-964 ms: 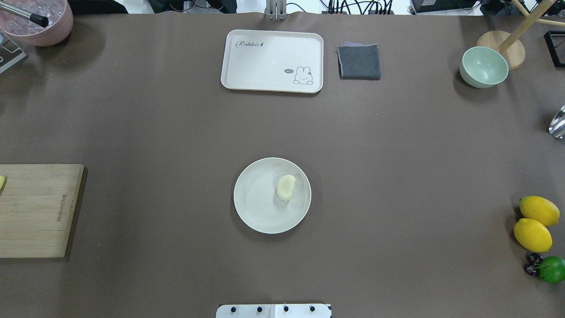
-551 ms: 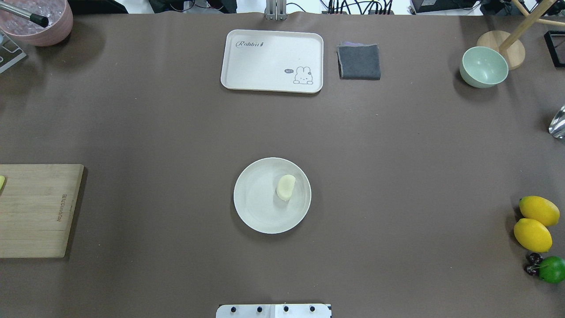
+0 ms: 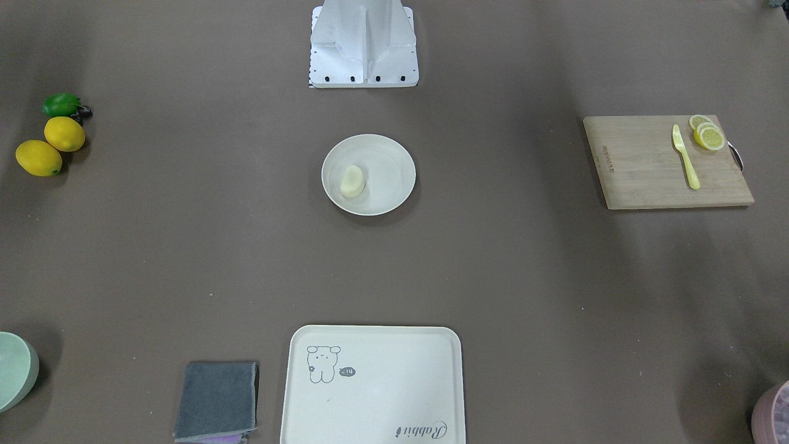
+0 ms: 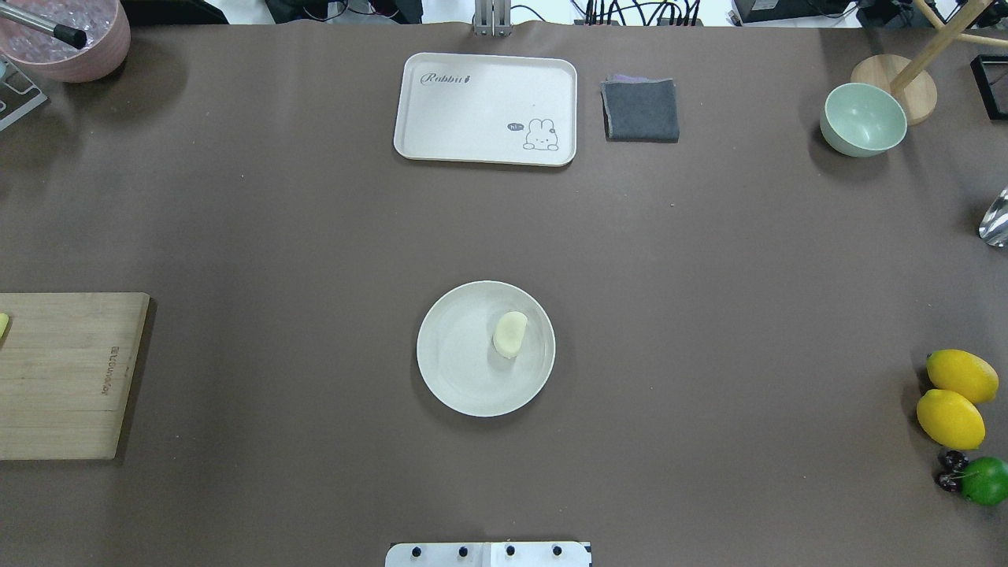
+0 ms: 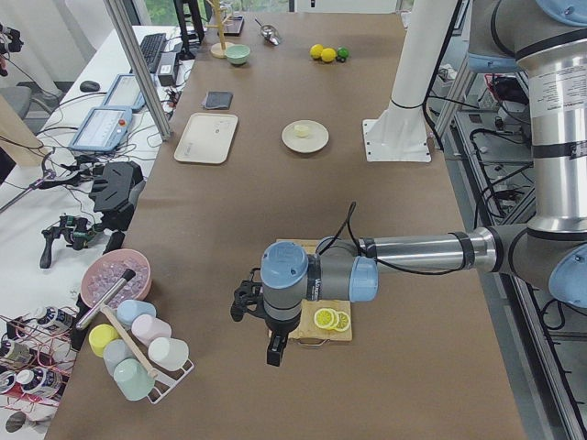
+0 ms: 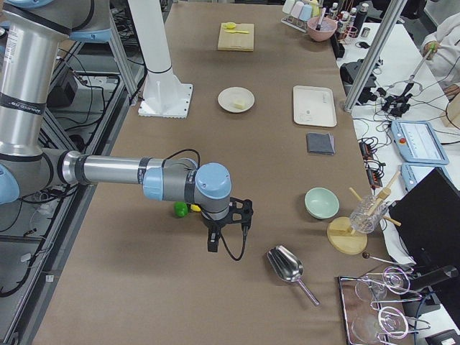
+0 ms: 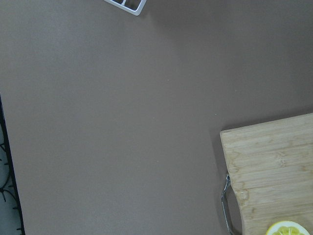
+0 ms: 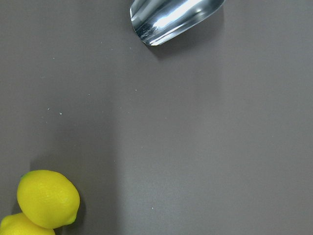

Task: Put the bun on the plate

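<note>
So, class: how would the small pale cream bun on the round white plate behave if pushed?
The small pale cream bun looks smooth and rounded, so it may slip from a pinch. Oblong and lying flat, it would probably slide rather than roll. The raised rim of the round cream-white plate would likely stop it.

Your brown table (image 4: 709,315) carries a round cream plate (image 4: 449,370) at centre frame in the overhead view. At top centre you'll find a cream tray (image 4: 472,102), with a grey cloth (image 4: 640,109) just beside it on its right. A green bowl (image 4: 862,120) sits upper right. Two lemons (image 4: 961,376) and a lime (image 4: 985,480) lie at the right edge, a wooden cutting board (image 4: 63,378) at the left edge, and a pink bowl (image 4: 110,55) upper left.
</note>
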{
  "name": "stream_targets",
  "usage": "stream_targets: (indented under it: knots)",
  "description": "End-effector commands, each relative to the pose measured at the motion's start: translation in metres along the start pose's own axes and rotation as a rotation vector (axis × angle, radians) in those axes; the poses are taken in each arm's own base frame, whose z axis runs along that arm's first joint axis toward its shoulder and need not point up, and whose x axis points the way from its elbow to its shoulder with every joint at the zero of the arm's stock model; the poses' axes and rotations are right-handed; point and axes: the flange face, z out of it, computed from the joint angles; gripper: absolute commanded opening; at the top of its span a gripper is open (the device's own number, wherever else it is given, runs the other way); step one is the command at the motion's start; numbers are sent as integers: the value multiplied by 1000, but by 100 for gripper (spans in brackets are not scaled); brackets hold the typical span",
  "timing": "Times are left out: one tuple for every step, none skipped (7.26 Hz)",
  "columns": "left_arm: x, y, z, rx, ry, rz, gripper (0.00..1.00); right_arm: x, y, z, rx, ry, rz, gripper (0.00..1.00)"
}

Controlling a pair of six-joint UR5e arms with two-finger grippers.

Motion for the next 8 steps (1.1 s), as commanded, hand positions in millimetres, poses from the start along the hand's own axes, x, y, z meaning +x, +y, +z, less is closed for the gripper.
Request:
stream_targets:
  knots:
    - [0,1,1,-3,1,-2,97,-1,0,0,0,0,-3,100]
    - [0,1,2,-4,1,-1,97,-1,0,0,0,0,-3,100]
    - [0,1,2,-4,1,-1,97,-1,0,0,-1,0,-4,100]
    - [1,0,3,-7,2,2,97,-1,0,0,-1,0,-4,100]
    - [2,-1,2,-5,1,4,97,-1,0,0,0,0,-5,100]
    - [2,-1,2,-5,1,3,97,-2,0,1,-1,0,-6,100]
    - [1,-1,2,-5,-2,0,97,-4,-2,1,-2,-1,-12,100]
    - [1,-1,2,-5,0,0,97,-6,-3,1,-3,-1,-17,100]
